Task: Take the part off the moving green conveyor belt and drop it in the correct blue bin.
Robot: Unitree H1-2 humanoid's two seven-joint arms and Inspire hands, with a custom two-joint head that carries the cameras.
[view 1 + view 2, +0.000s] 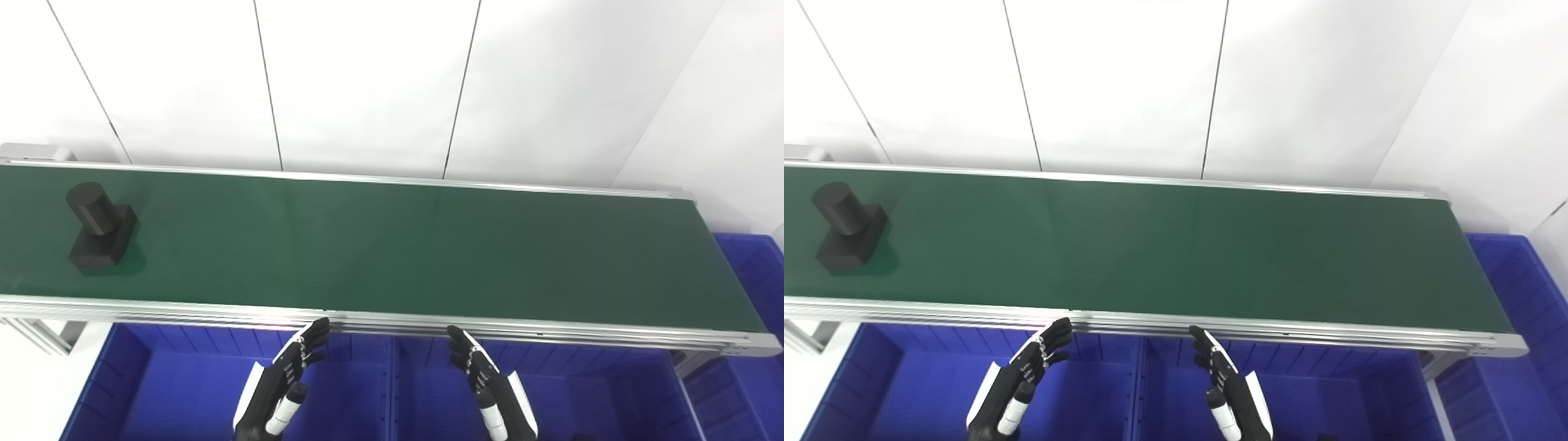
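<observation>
We see the long green conveyor belt (pixel 392 245) in its silver metal frame. Below its near edge sit two blue plastic bins (pixel 184 392) (pixel 582 392). The black cylinder-on-block part (pixel 101 228) stands at the belt's far left end. Both our left robot hand (pixel 288 373) and right robot hand (pixel 484 380) hover over the bins just beside the belt's near edge, fingers spread wide, empty.

Long green conveyor belt (pixel 392 245) runs off the left edge, that end unseen. Blue plastic bins below: left bin (pixel 184 392) and middle bin (pixel 588 392) cut by the bottom edge, far walls tucked under the belt frame. Third blue bin at right (pixel 750 263) clipped by the right edge, partly behind the belt end. Both black-and-white arms cut off at the bottom edge. Small dark object at the bottom edge (pixel 582 437), too little visible to identify.
</observation>
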